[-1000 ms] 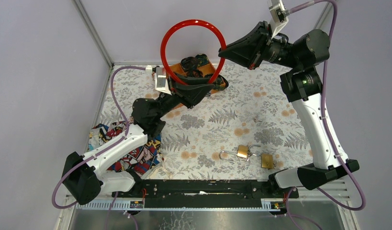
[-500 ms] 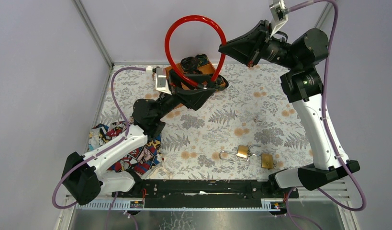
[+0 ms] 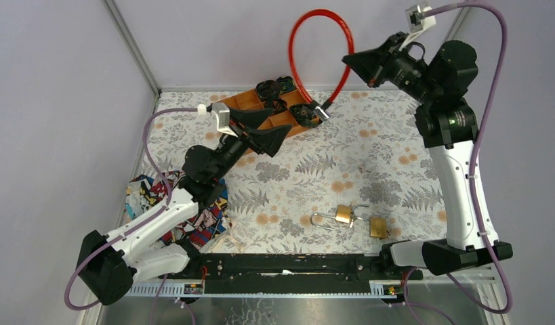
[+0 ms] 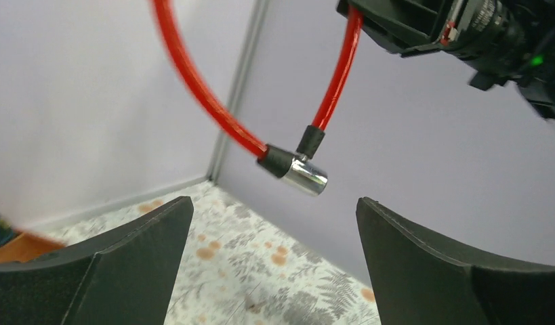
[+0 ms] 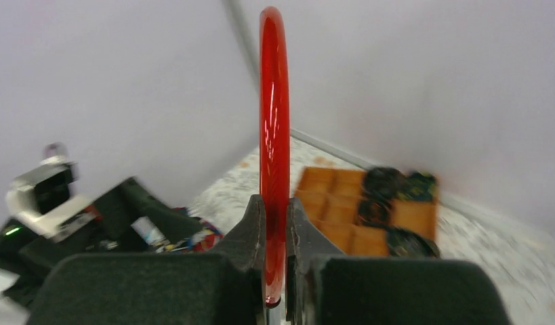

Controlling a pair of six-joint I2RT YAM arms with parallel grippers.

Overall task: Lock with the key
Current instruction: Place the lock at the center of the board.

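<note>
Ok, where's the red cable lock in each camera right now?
Top external: red cable lock loops up at back, right of centre, in the right gripper.
Left wrist: two strands across the top, joining at its silver barrel.
Right wrist: vertical strand at centre, pinched by that gripper.
Shared landmark: orange tray, seen in top external and right wrist.

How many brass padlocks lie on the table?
2. The left padlock lies near the front edge; the right padlock sits just beside it. Others could be hidden.

Tray [image 3: 246,101] at far edge; cable lock [image 3: 320,12] above it; padlocks [image 3: 343,215] front-right; cloth [image 3: 152,193] front-left.
</note>
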